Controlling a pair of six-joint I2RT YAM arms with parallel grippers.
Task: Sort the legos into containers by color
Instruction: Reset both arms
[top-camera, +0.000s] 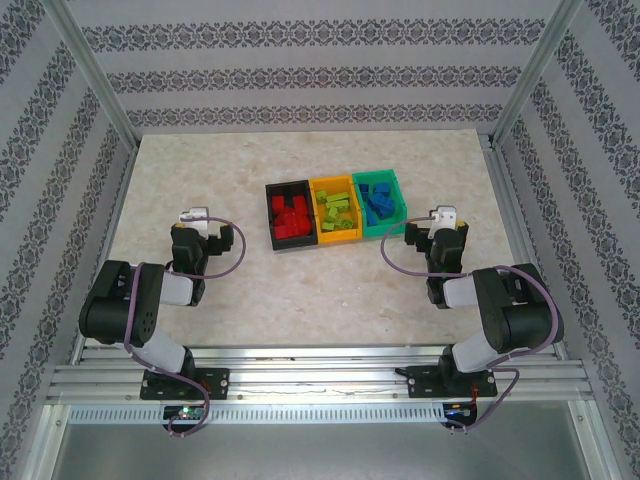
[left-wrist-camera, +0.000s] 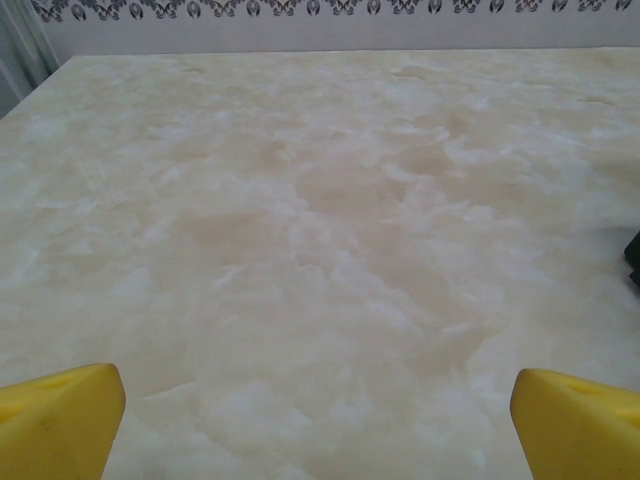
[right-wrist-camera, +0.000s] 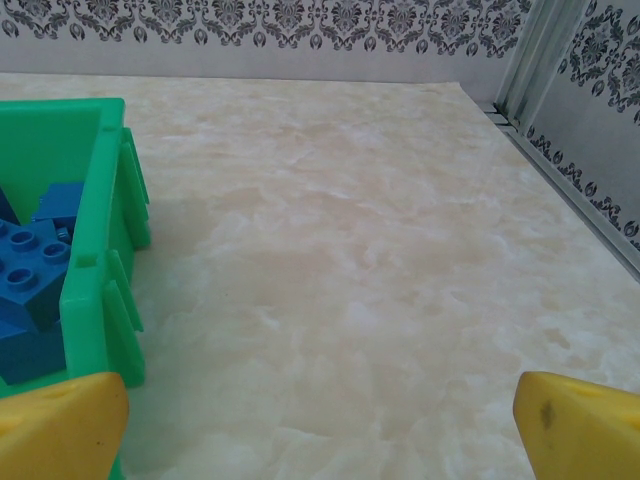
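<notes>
- Legos: all that I can make out lie inside the bins, by colour. Red in the black bin, lime in the yellow bin, blue in the green bin.
- Handling, as I judge it: hard, light, stiff plastic that will not crush. The smooth sides may slip or twist out of a corner pinch. Best taken across two flat opposite sides, studs up, from above.
- The piles are loose and jumbled, so a brick lifted from one may drag its neighbours.
- From the right wrist, blue legos sit ahead and to the left of the right claw. The green bin wall is just beside its left finger.
- Right claw: wide apart, nothing between the fingers, marble table ahead.
- Left claw: the bins lie well off to its right and a little ahead.
- Left claw from the wrist: spread wide, holding nothing, bare table beyond.
- Judgement: the sort looks finished.
</notes>
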